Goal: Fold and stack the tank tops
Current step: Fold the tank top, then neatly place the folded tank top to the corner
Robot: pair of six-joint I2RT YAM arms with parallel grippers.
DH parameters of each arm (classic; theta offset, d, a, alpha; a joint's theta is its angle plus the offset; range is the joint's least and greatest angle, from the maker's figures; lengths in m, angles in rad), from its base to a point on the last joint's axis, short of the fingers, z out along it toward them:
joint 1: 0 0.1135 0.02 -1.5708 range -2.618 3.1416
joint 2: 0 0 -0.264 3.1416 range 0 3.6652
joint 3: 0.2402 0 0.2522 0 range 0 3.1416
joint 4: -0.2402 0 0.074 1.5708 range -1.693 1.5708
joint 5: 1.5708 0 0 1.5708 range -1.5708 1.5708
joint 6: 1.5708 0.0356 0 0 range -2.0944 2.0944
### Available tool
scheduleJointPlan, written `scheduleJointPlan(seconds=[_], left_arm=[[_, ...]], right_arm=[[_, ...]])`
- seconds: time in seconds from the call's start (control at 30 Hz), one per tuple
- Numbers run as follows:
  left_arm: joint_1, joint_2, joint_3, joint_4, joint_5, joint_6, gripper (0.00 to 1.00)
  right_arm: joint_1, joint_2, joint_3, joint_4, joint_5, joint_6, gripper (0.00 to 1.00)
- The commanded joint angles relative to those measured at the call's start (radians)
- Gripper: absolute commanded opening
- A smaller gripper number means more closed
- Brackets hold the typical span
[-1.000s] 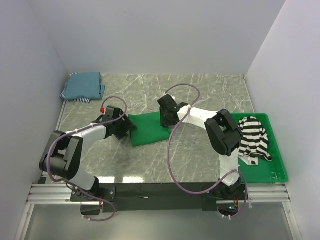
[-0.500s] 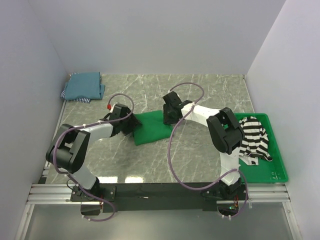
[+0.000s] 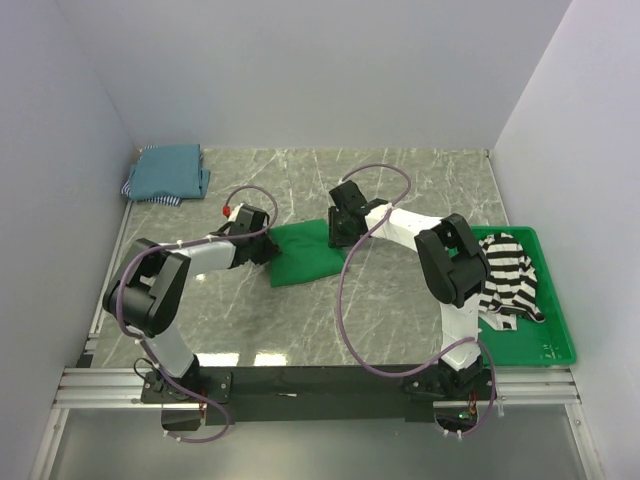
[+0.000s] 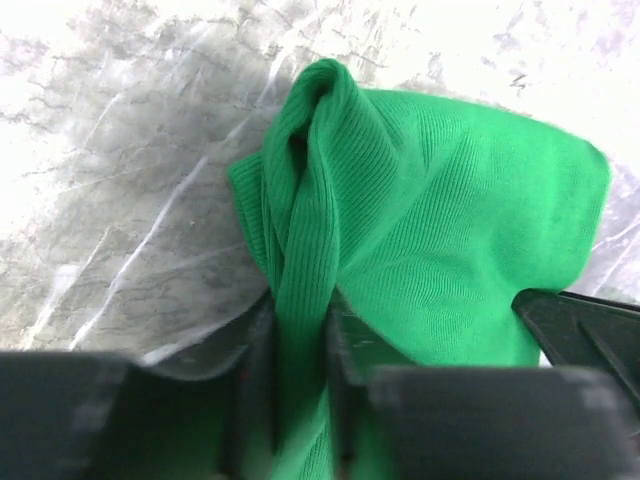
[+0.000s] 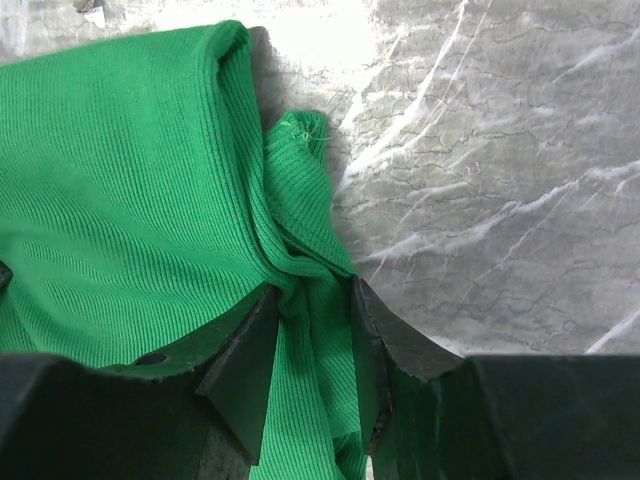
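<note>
- At the far left, in the back corner of the marble table (image 3: 430,190), the folded teal-blue tank tops (image 3: 168,170) lie in a stack. A striped edge shows beneath their left side.
- My left gripper (image 3: 266,248) sits low on the table at the left end of the green tank top (image 3: 305,256). In its wrist view my fingers (image 4: 255,340) are drawn in narrow, clamped on a twisted rope of ribbed green cloth that runs up between them.
- The green tank top lies on the marble between my two grippers, bunched and only partly folded. Its left end is gathered into that roll, and the rest spreads out flatter toward the right.
- My right gripper (image 3: 341,230) is down at the far right edge of the same top. Its wrist view shows my fingers (image 5: 245,350) part open around a gathered fold of the green fabric, with bare marble just to the right of them.
- At the far right, the black-and-white striped tank top (image 3: 505,275) lies crumpled in the green tray (image 3: 556,340), beside my right arm and well apart from the green top.
</note>
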Motion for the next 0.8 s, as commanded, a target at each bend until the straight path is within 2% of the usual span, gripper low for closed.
scheduleJointPlan(seconds=[0.0, 0.03, 0.07, 0.1, 0.27, 0.33, 0.37, 0.4, 0.43, 0.57, 0.77], left_arm=[[-0.013, 0.060, -0.008, -0.205, -0.054, 0.059, 0.22], [-0.013, 0.060, 0.001, -0.214, -0.069, 0.073, 0.17], [-0.013, 0.061, 0.013, -0.226, -0.085, 0.082, 0.06], [-0.013, 0.063, 0.028, -0.245, -0.100, 0.092, 0.01], [-0.013, 0.106, 0.214, -0.401, -0.245, 0.158, 0.01], [-0.011, 0.127, 0.322, -0.455, -0.305, 0.193, 0.01], [-0.010, 0.152, 0.359, -0.496, -0.332, 0.207, 0.01], [-0.007, 0.166, 0.396, -0.516, -0.383, 0.222, 0.00], [-0.005, 0.193, 0.466, -0.532, -0.405, 0.262, 0.00], [0.027, 0.273, 0.639, -0.598, -0.507, 0.363, 0.00], [0.105, 0.362, 0.831, -0.587, -0.638, 0.558, 0.00]], right_arm=[[-0.006, 0.019, 0.033, -0.006, -0.001, -0.015, 0.41], [-0.006, 0.017, 0.035, -0.008, -0.002, -0.015, 0.41], [-0.006, 0.014, 0.037, -0.011, -0.001, -0.015, 0.41], [-0.005, 0.005, 0.037, -0.011, -0.001, -0.013, 0.41], [-0.006, -0.075, 0.041, -0.015, -0.030, -0.010, 0.48], [-0.009, -0.124, 0.058, -0.035, -0.036, -0.006, 0.55], [-0.008, -0.141, 0.063, -0.043, -0.038, -0.004, 0.55], [-0.011, -0.179, 0.066, -0.055, -0.036, 0.003, 0.62], [-0.011, -0.200, 0.063, -0.058, -0.036, 0.008, 0.64], [-0.013, -0.306, 0.021, -0.054, -0.059, 0.026, 0.65], [-0.013, -0.429, -0.074, -0.023, -0.117, 0.037, 0.65]])
